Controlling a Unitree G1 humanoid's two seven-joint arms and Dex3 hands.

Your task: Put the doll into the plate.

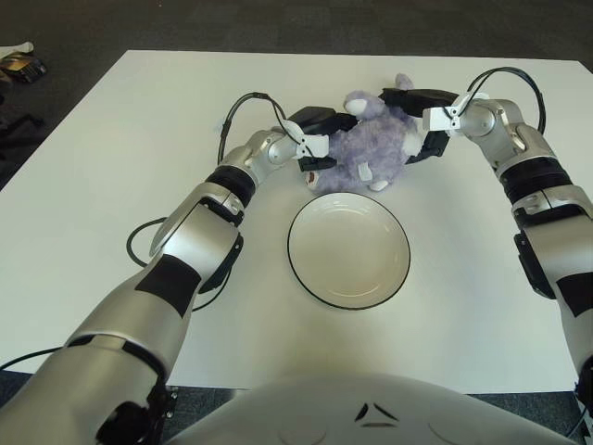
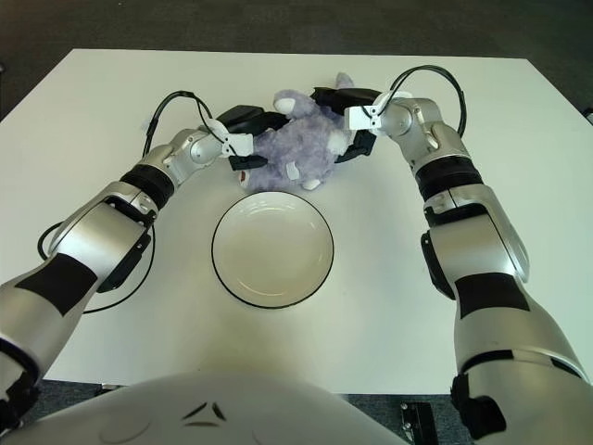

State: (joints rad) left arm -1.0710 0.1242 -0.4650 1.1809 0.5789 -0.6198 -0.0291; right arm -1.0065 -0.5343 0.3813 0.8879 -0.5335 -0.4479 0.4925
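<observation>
A fluffy purple doll [image 1: 372,141] with white paws lies on the white table just beyond the plate [image 1: 320,269], a white plate with a dark rim. My left hand [image 1: 322,139] presses against the doll's left side with its fingers nearly closed. My right hand [image 1: 426,122] is at the doll's right side, fingers still open around it. The doll is between both hands, near the plate's far rim and outside it. It also shows in the right eye view [image 2: 301,144], with the plate [image 2: 236,278] below it.
The white table [image 1: 111,139] spans most of the view, with dark floor beyond its edges. A black cable [image 1: 144,243] loops on the table beside my left forearm. A dark object [image 1: 20,65] lies on the floor at far left.
</observation>
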